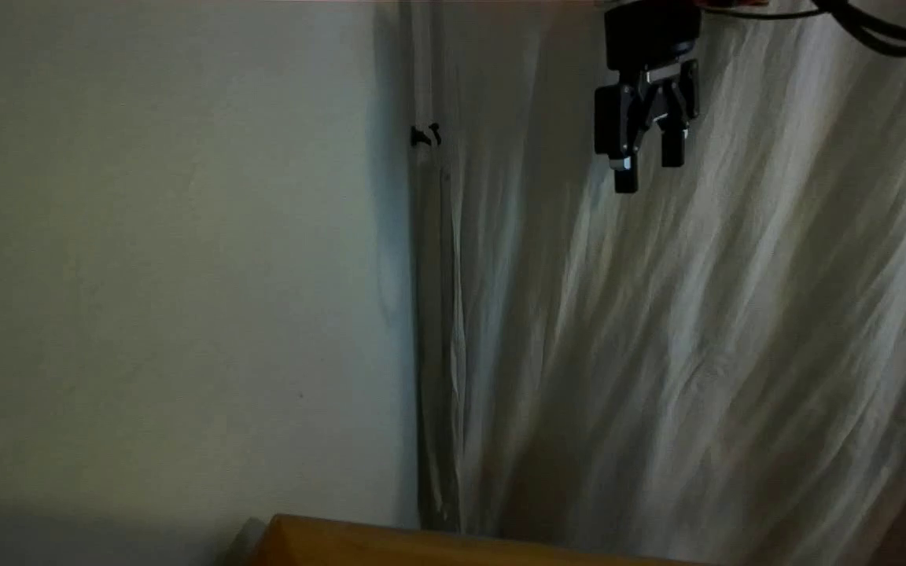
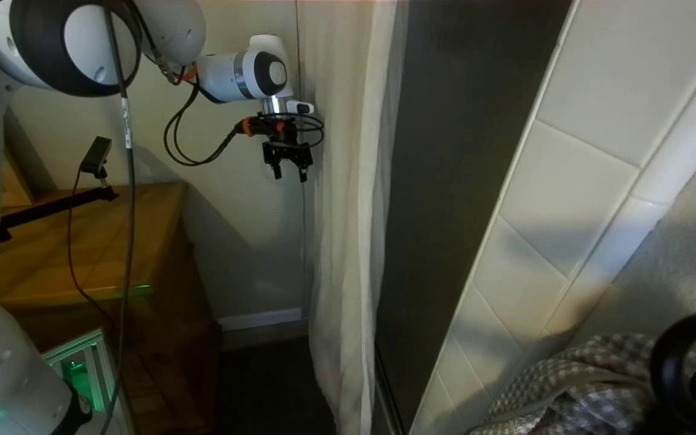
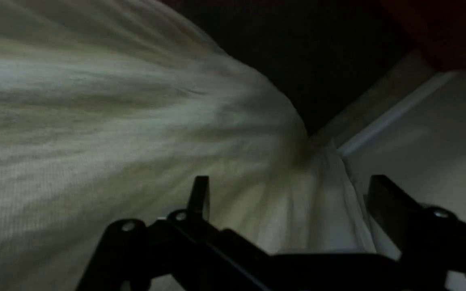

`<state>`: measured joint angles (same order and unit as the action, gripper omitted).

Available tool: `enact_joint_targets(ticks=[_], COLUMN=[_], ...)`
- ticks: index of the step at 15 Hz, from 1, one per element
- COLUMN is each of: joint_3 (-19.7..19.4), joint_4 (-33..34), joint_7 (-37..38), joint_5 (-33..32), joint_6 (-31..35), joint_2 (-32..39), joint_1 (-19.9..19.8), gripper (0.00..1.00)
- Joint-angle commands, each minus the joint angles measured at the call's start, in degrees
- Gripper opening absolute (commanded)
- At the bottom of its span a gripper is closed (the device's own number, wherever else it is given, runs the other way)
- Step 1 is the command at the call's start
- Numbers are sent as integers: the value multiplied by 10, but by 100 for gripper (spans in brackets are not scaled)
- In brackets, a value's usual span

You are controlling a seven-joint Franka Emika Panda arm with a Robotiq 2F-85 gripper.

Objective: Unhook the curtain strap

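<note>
My gripper (image 1: 650, 169) is open and empty, pointing down in front of the cream curtain (image 1: 705, 354). In an exterior view the gripper (image 2: 290, 175) hangs beside the curtain's wall-side edge (image 2: 324, 241). In the wrist view the fingers (image 3: 289, 180) stand wide apart, with curtain folds (image 3: 233, 194) behind them. A small dark hook (image 1: 425, 135) sits at the wall corner, left of the gripper and apart from it. A narrow pale strip (image 1: 458, 338) hangs below the hook along the curtain's edge. I cannot tell whether it is the curtain strap or the hem.
A plain wall (image 1: 185, 236) meets the curtain at the corner. A wooden cabinet (image 2: 82, 229) stands below the arm, with a small camera (image 2: 96, 156) on a mount above it. Cables (image 2: 179, 139) loop from the wrist. White tiles (image 2: 565, 181) and a checked cloth (image 2: 565, 386) lie beyond the curtain.
</note>
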<state>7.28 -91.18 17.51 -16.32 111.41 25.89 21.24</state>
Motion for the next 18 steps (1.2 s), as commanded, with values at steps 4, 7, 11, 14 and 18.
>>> enact_joint_targets(ticks=[4,7,11,14,18], joint_3=[4,1,-1,11,38], joint_4=[-20,-22,-58,-106,-174], joint_7=[32,89,208,320,472], joint_5=[52,93,94,96,34], joint_6=[98,35,-52,-87,-78], joint_2=[-27,-40,-84,-137,-226], joint_1=[-14,-10,11,22,39], gripper=[100,100,100,100,100])
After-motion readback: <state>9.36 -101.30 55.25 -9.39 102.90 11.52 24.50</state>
